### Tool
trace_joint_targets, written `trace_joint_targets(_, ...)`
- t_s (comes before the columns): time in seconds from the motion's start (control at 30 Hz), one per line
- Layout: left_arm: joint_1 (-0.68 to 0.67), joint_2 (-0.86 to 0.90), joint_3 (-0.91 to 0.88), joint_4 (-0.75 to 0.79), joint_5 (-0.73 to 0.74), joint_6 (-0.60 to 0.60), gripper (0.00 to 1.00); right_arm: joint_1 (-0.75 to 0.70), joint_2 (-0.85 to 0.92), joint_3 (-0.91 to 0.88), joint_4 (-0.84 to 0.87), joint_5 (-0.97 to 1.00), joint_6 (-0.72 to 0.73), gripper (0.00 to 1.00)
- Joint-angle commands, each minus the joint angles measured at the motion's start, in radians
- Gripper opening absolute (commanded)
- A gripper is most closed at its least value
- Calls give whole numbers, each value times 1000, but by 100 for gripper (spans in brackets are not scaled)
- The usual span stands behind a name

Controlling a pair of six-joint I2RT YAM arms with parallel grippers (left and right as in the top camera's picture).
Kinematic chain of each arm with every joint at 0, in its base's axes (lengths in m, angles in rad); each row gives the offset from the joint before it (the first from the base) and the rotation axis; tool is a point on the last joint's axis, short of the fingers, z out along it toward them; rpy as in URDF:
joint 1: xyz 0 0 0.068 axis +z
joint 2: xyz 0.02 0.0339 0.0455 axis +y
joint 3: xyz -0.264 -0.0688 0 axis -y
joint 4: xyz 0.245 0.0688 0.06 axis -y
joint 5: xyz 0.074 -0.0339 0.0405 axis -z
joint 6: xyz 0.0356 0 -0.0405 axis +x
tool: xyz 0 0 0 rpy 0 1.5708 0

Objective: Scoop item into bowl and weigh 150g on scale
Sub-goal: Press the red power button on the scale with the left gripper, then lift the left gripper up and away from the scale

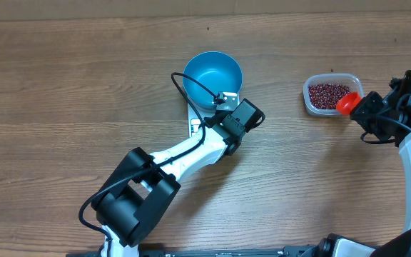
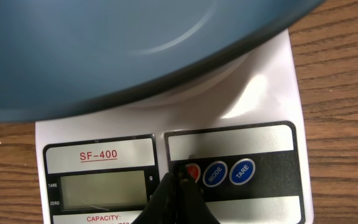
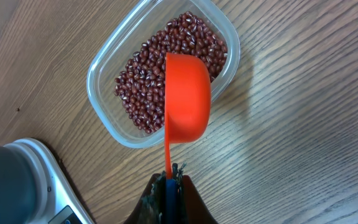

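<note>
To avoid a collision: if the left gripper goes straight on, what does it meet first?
Most likely the red button on the scale, just ahead of the shut left gripper; contact cannot be told. The bowl sits beyond it.

Matt wood-grain table (image 1: 63, 86), smooth blue bowl (image 1: 212, 71), probably plastic, clear plastic tub (image 3: 103, 112), glossy orange scoop (image 3: 188, 99)

Just ahead of my left pincer (image 2: 178, 180), its tips cover part of the red button (image 2: 193, 171) on the scale (image 2: 260, 112). I can make out no reading on the display (image 2: 101, 190) beside them, and the scale's near edge is cut off. Beyond, the bowl (image 2: 104, 56) is a blur running off the top. Ahead of the right pincer (image 3: 171, 177) the scoop (image 3: 187, 93) hides some beans (image 3: 142, 93) — its hollow faces away, so I cannot tell what is in it.
</note>
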Motion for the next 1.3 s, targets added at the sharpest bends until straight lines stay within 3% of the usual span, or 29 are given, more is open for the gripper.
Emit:
trace_joint_targets(0.0, 5, 16, -11, 3, -25, -21, 4, -1, 7, 23, -5, 21, -7, 4)
trace_joint_targets(1.27, 5, 47, -36, 54, -8, -16, 4, -1, 7, 23, -20, 21, -22, 4)
